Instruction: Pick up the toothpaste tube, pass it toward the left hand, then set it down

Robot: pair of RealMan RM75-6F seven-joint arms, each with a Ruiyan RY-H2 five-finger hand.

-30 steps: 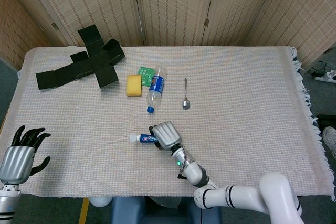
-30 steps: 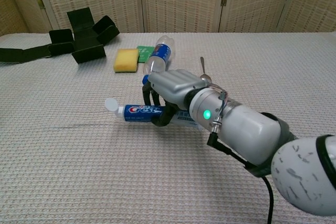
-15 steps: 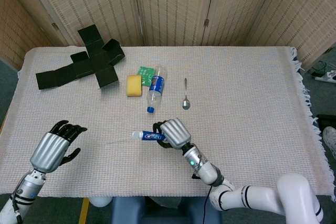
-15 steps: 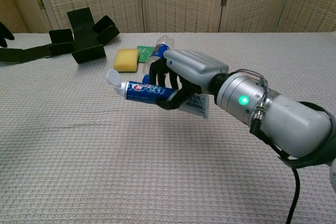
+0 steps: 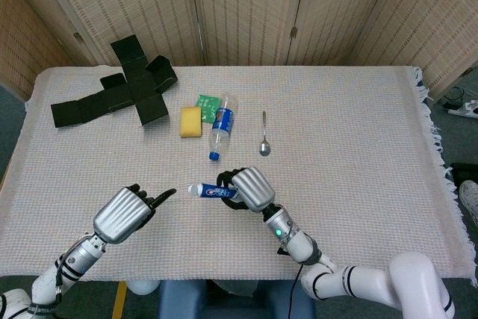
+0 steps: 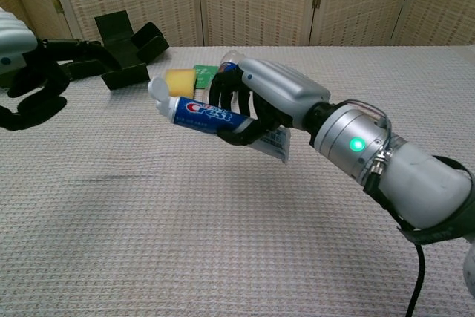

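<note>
My right hand [image 5: 249, 187] [image 6: 269, 98] grips the blue and white toothpaste tube [image 5: 210, 191] [image 6: 202, 113] and holds it above the table, white cap pointing left. My left hand [image 5: 127, 212] [image 6: 30, 72] is mostly curled with the index finger stretched out, reaching in from the left toward the cap. A small gap separates its fingertips from the tube.
A water bottle [image 5: 221, 126], a yellow sponge [image 5: 190, 121], a green packet [image 5: 205, 101] and a spoon [image 5: 264, 137] lie behind the tube. A flattened black box [image 5: 119, 89] sits at the far left. The woven tablecloth [image 5: 351, 147] covers the table.
My right hand has lifted the tube higher off the cloth. My left hand has swept in from the left edge toward the tube's cap.
</note>
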